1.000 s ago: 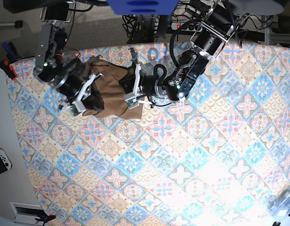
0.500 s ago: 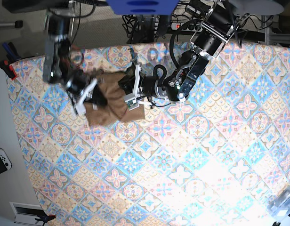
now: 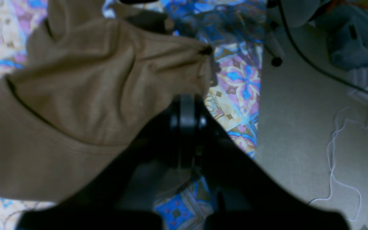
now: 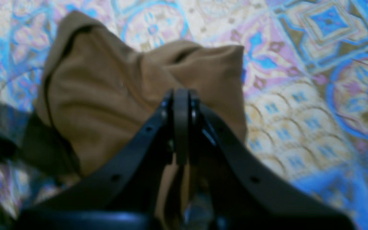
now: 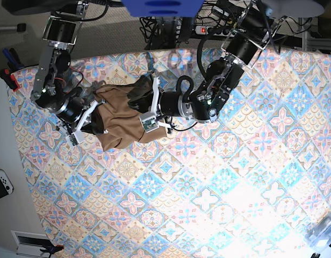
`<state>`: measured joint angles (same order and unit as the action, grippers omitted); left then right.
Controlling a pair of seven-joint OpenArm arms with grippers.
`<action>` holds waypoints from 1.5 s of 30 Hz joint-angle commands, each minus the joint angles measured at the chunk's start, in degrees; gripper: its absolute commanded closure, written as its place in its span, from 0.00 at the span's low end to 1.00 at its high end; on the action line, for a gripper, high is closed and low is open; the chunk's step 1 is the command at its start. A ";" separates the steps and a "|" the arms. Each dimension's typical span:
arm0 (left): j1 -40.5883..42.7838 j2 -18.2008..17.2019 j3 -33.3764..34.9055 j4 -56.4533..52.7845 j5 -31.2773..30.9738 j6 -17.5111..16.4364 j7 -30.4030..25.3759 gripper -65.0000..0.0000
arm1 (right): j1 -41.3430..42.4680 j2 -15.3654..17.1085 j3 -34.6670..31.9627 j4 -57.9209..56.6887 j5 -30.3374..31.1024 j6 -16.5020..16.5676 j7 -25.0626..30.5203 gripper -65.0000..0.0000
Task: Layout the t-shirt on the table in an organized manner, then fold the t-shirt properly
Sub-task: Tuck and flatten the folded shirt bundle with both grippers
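Observation:
The tan-brown t-shirt (image 5: 121,122) lies bunched and creased near the far left part of the patterned table (image 5: 208,188). My left gripper (image 5: 143,107) is at the bunch's right side. In the left wrist view it (image 3: 187,110) is shut with the shirt (image 3: 75,95) pinched at its edge, close to the table's edge. My right gripper (image 5: 89,117) is at the bunch's left side. In the right wrist view it (image 4: 181,105) is shut on a fold of the shirt (image 4: 107,89), with the table (image 4: 299,95) beyond. No white label shows.
The table's far edge (image 3: 259,95) runs right beside my left gripper, with floor and a white cable (image 3: 337,143) past it. A white game controller (image 5: 1,184) lies off the table's left. A clear plastic thing (image 5: 324,231) sits at the bottom right corner.
The right-wrist arm swung back out to the left and down with the cloth. The shirt bunch is now pulled wider and lower between the two grippers.

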<state>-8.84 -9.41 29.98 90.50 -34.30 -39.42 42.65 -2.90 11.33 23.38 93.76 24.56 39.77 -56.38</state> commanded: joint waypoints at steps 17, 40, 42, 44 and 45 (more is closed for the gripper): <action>-17.31 -0.83 -4.79 -9.22 2.61 6.06 2.75 1.00 | -7.79 0.23 7.53 11.70 1.16 0.23 -5.99 1.00; -27.69 7.34 5.94 -46.06 2.61 6.06 -11.49 1.00 | -19.13 -2.06 -3.73 12.49 1.16 0.23 -6.70 1.00; -27.51 7.34 5.94 -46.06 2.61 6.06 -11.49 1.00 | -18.86 -2.15 -6.01 12.49 1.16 0.23 -6.70 1.00; -27.33 7.34 6.02 -46.06 2.61 6.06 -11.49 1.00 | -18.77 -2.15 -7.33 12.40 1.16 0.23 -6.70 1.00; -27.25 7.34 6.02 -46.06 2.61 6.06 -11.40 1.00 | -18.77 -2.15 -7.68 12.31 1.16 0.23 -6.70 1.00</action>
<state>-34.41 -2.31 36.16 43.59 -30.83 -33.12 32.14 -21.58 8.69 15.33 105.23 25.23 39.86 -63.59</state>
